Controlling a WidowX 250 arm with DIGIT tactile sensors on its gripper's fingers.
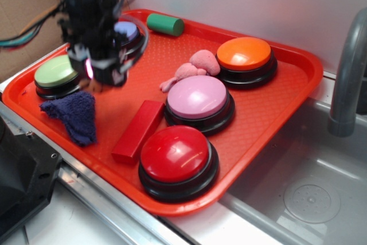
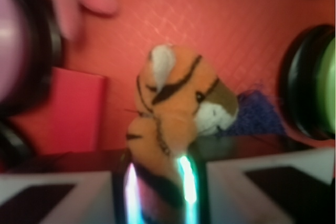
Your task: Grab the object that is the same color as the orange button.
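In the wrist view the small orange plush tiger [image 2: 178, 98], black-striped with whitish patches, sticks out from between my jaws. My gripper [image 2: 157, 182] is shut on its lower body. In the exterior view the gripper [image 1: 102, 73] hangs over the left part of the red tray [image 1: 269, 113], just above the blue cloth [image 1: 74, 116], and its body hides most of the tiger. The orange button [image 1: 243, 53] stands on a black base at the tray's far right, well away from the gripper.
The tray also carries a pink button [image 1: 196, 97], red button [image 1: 175, 153], green button [image 1: 55, 73], purple button [image 1: 127, 31], red block [image 1: 137, 130], pink plush [image 1: 192, 70] and green cylinder [image 1: 165, 24]. A sink [image 1: 309, 187] and faucet [image 1: 347, 78] lie to the right.
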